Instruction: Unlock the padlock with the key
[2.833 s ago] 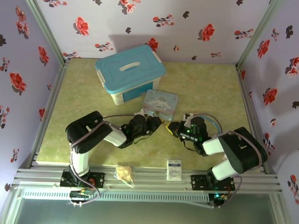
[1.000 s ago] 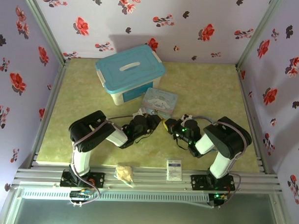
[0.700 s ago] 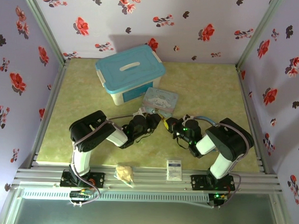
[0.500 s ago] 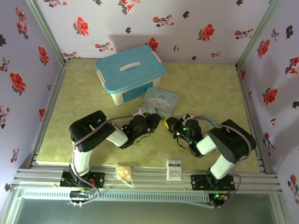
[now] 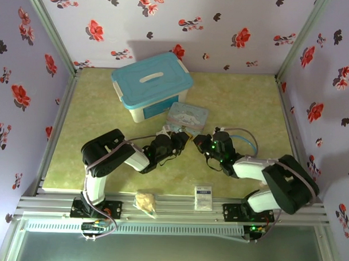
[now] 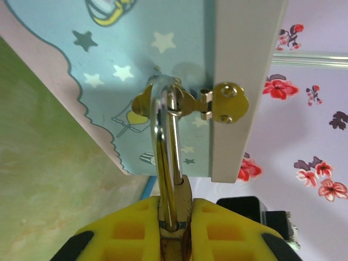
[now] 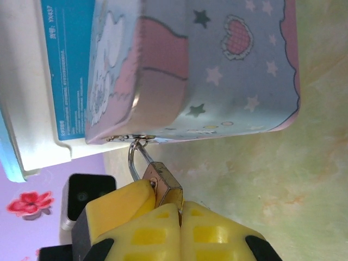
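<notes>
The padlock (image 7: 165, 185) is clamped in the left hand (image 6: 174, 209), shackle pointed away into the tin's (image 7: 217, 70) hasp (image 6: 224, 102), with the right hand (image 7: 180, 213) closed tight at its base.

One worktop (image 5: 250, 104) carries one lidded storage box (image 5: 151, 84), one cartoon tin (image 5: 187, 118), one padlock (image 7: 166, 187), one tan bag (image 5: 145, 201) and one white packet (image 5: 203, 197). Two hands are present: the left hand (image 5: 184, 142) and the right hand (image 5: 199, 145)

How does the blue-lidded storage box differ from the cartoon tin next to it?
The storage box is taller and bigger; the cartoon tin is low and flat. The box has a plain teal lid with a handle; the tin's lid carries a cartoon print. Both are closed.
</notes>
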Controlling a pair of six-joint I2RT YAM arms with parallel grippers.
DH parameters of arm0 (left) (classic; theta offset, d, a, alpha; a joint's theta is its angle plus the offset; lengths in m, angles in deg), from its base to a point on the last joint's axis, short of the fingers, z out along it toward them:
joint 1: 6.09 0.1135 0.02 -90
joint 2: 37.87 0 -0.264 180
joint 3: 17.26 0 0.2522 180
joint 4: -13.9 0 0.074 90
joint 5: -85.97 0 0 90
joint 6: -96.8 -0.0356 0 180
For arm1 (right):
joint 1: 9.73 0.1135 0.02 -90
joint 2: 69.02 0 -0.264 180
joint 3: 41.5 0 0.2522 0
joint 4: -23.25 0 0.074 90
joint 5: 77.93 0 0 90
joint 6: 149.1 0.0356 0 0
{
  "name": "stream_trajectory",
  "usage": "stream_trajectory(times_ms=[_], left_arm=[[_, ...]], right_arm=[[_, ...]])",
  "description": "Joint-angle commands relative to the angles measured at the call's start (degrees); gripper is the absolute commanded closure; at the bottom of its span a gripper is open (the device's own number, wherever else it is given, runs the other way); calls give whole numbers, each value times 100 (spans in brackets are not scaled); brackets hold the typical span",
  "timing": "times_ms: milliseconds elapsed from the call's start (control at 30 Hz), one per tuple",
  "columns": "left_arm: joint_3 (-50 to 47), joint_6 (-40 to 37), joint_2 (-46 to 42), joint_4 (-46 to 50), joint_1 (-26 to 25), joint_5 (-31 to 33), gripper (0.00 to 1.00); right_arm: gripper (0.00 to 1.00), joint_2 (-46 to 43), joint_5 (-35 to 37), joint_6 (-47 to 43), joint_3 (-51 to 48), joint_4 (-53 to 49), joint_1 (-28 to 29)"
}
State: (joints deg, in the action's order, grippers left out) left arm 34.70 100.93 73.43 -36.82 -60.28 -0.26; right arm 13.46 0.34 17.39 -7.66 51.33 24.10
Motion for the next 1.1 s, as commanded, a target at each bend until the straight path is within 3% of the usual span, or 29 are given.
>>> stream_trajectory(times_ms=[0, 133, 333, 533, 833, 967, 1067], left_arm=[[147, -35, -66, -683, -285, -723, 100], [139, -52, -22, -681, -285, -685, 100], [85, -153, 14, -565, -275, -618, 100], [-21, -227, -49, -527, -231, -562, 100], [-123, -489, -267, -315, -176, -474, 100], [-164, -605, -420, -167, -170, -466, 100], [-156, -663, -510, -47, -145, -508, 100]], right_arm=[[98, 555, -788, 707, -65, 1950, 57], [82, 168, -658, 42, 101, 706, 150], [79, -1296, 51, -1661, 462, -2619, 162], [67, -1510, 219, -2973, 875, -4371, 174], [59, -1722, 1537, -4578, 1432, -5795, 549], [59, -1683, 1602, -5608, 1474, -5538, 783], [58, -1643, 2040, -6455, 1500, -5310, 1240]])
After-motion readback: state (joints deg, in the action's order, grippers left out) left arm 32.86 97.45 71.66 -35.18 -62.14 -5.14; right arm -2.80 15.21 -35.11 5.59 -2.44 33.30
